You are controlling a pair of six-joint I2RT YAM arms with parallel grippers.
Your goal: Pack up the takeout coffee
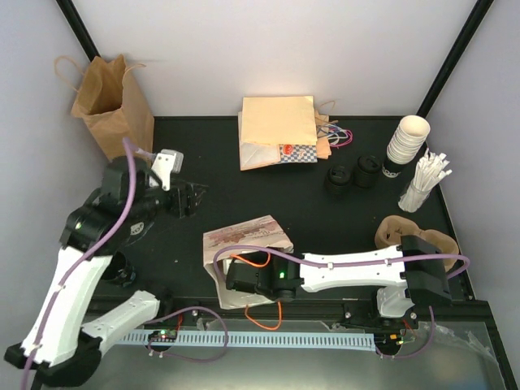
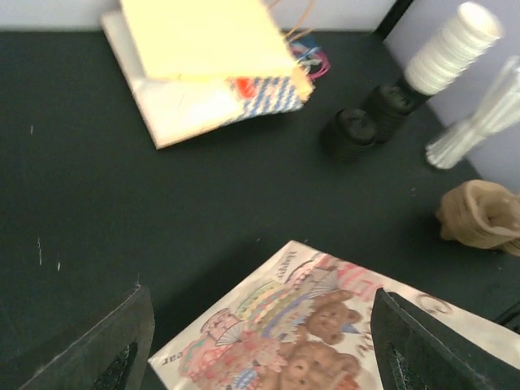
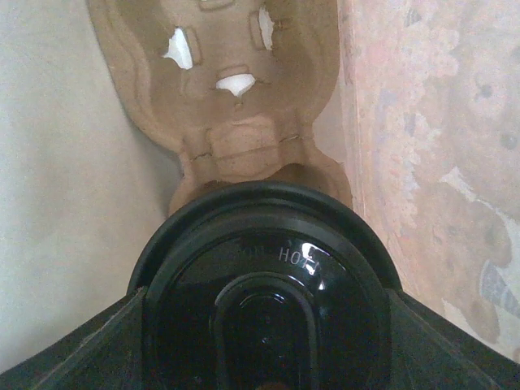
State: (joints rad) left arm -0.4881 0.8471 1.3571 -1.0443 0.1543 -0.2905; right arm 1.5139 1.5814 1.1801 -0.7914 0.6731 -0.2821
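Takeout coffee (image 3: 264, 244) sits deep inside the printed paper bag (image 1: 244, 236) that stands at the middle of the desk (image 1: 244, 183), near its front edge. From the right wrist view only its round black lid shows, filling the lower half of the picture, with the right jaws pinching it from both sides, one dark finger (image 3: 89, 349) at each rim. Beyond the lid a brown pulp cup carrier (image 3: 236, 106) lies in the bag; whether the cup is seated in one of its wells I cannot tell. The right arm (image 1: 349, 272) reaches leftward along the desk's front and into the bag's mouth.

The left jaws hang over the desk to the left of the bag, spread wide with nothing between them; the left wrist view looks past both fingers (image 2: 114, 349) onto the bag's teddy-bear print. Toward the back of the desk are a brown paper bag (image 1: 110, 101), a pile of flat bags (image 1: 276, 130), loose black lids (image 1: 351, 175), a stack of lidless cream cups (image 1: 406, 140) and a bundle of white sticks (image 1: 424, 185)
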